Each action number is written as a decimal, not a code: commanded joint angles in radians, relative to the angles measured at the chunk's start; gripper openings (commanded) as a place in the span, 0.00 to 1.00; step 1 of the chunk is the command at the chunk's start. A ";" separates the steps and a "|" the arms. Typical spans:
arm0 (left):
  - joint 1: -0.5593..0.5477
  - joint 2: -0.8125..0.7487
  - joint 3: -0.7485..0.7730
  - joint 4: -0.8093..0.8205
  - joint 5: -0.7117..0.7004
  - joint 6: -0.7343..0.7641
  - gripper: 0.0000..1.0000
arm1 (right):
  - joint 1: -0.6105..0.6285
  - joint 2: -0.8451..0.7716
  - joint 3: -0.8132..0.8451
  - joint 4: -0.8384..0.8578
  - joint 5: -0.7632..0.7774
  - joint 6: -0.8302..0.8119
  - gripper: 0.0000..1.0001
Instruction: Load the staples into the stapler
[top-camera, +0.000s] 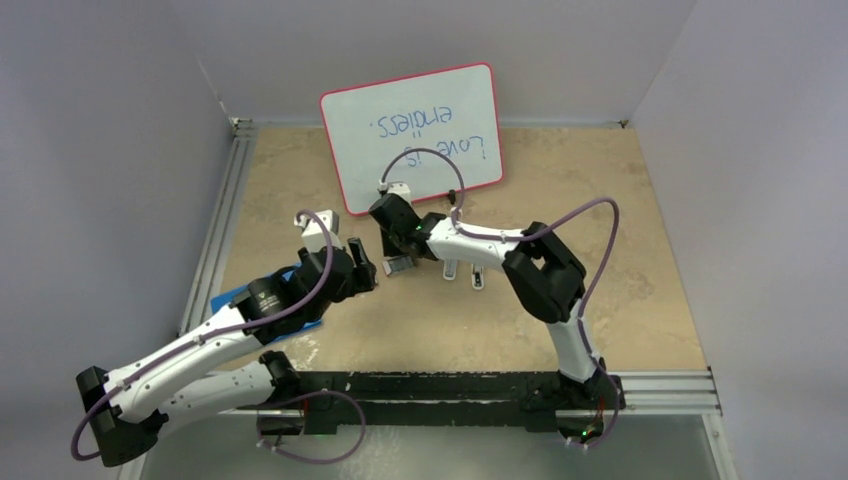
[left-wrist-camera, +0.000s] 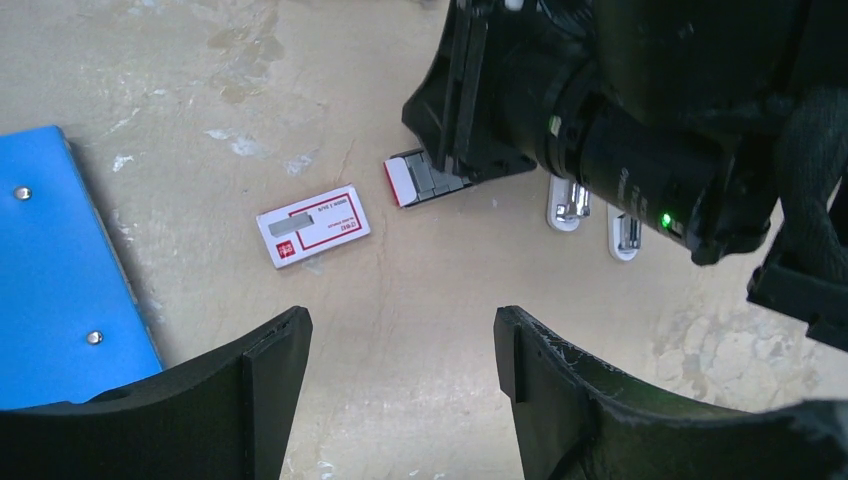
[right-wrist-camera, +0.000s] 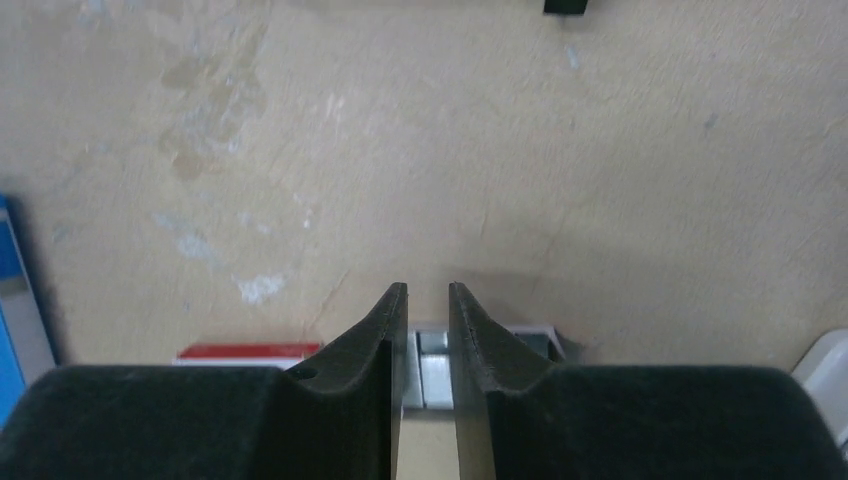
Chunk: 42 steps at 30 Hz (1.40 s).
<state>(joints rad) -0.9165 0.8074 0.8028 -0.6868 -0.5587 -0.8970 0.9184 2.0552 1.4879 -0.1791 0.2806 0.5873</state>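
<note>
The left gripper (left-wrist-camera: 400, 370) hangs wide open above the table (left-wrist-camera: 420, 290), holding nothing. The right gripper (right-wrist-camera: 428, 330) stands over the grey tray (left-wrist-camera: 425, 178), jaws nearly together astride the staples (right-wrist-camera: 432, 368); whether they pinch cannot be told. The stapler (left-wrist-camera: 622, 232) lies near the tray, not yet loaded. Risk: the thin strip may snap or slip if pinched off-centre, or the tray may lift with it.

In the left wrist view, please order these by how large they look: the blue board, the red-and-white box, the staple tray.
1. Blue board, cut off by the frame edge, yet clearly largest.
2. Red-and-white box.
3. Staple tray: its visible part looks smaller, but the right pincer covers some of it, so unsure.
</note>
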 joint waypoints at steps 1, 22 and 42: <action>0.005 0.012 0.010 0.026 -0.032 0.022 0.67 | -0.032 0.041 0.083 -0.044 0.066 0.055 0.24; 0.005 0.023 -0.008 0.058 0.008 0.027 0.68 | -0.043 -0.047 -0.114 -0.077 0.016 0.060 0.22; 0.005 0.025 -0.018 0.024 0.031 -0.010 0.68 | 0.008 -0.220 -0.203 -0.059 0.085 0.140 0.30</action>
<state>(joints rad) -0.9165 0.8410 0.7868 -0.6636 -0.5117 -0.8974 0.9276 1.8931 1.2343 -0.2111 0.2726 0.7002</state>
